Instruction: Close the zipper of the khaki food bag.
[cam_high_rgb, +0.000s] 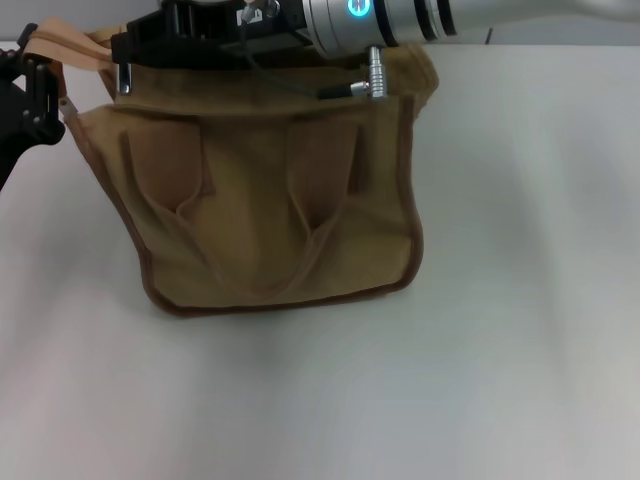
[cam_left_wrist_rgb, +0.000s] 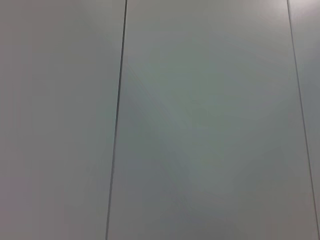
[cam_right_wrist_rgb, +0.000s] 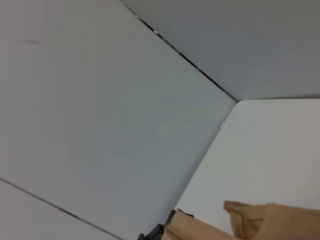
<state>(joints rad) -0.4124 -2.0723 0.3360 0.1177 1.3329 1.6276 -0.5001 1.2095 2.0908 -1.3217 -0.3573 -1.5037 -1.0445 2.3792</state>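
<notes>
The khaki food bag (cam_high_rgb: 265, 215) stands on the white table, its front pockets and one looped handle facing me. My right arm reaches across its top from the right, and the right gripper (cam_high_rgb: 135, 55) sits over the bag's top left end. The arm hides most of the zipper. My left gripper (cam_high_rgb: 40, 100) is at the bag's left end, right against the corner by the light handle strap (cam_high_rgb: 65, 45). The right wrist view catches only an upper piece of the bag (cam_right_wrist_rgb: 270, 220). The left wrist view holds nothing but wall panels.
White table (cam_high_rgb: 520, 300) spreads in front of the bag and to its right. A grey wall (cam_right_wrist_rgb: 100, 125) rises behind the table's far edge. A silver connector (cam_high_rgb: 377, 72) on the right arm hangs just above the bag's top right.
</notes>
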